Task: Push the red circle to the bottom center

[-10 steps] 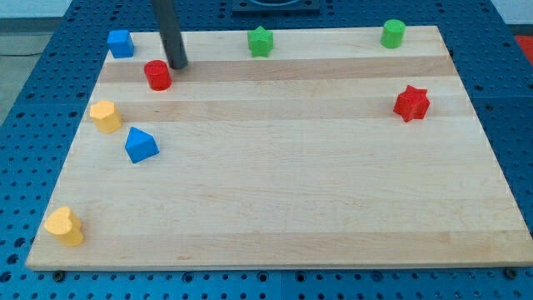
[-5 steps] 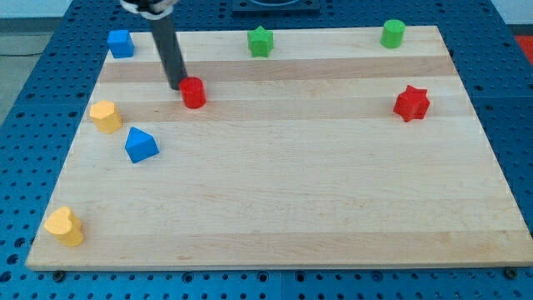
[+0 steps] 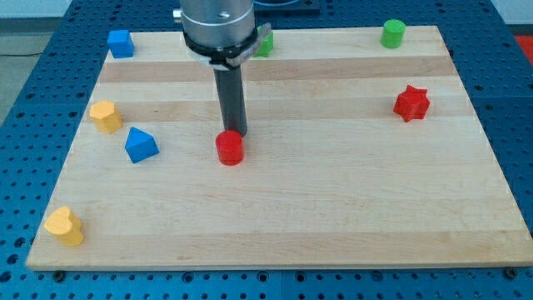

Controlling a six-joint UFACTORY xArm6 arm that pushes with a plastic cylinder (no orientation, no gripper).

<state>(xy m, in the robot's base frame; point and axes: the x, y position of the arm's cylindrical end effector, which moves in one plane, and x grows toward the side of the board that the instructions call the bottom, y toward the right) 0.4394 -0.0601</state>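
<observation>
The red circle is a short red cylinder standing on the wooden board, left of the board's centre. My tip is at the circle's top edge, touching or nearly touching it from the view's top. The dark rod rises from there to the arm's grey body at the view's top.
A blue triangle-like block and a yellow block lie to the left. A yellow heart is at bottom left. A blue block is at top left. A green star, partly hidden by the arm, and a green cylinder are at the top. A red star is at right.
The red circle has been pushed down and to the right, from the board's upper left toward its middle. My tip followed it along the same path.
</observation>
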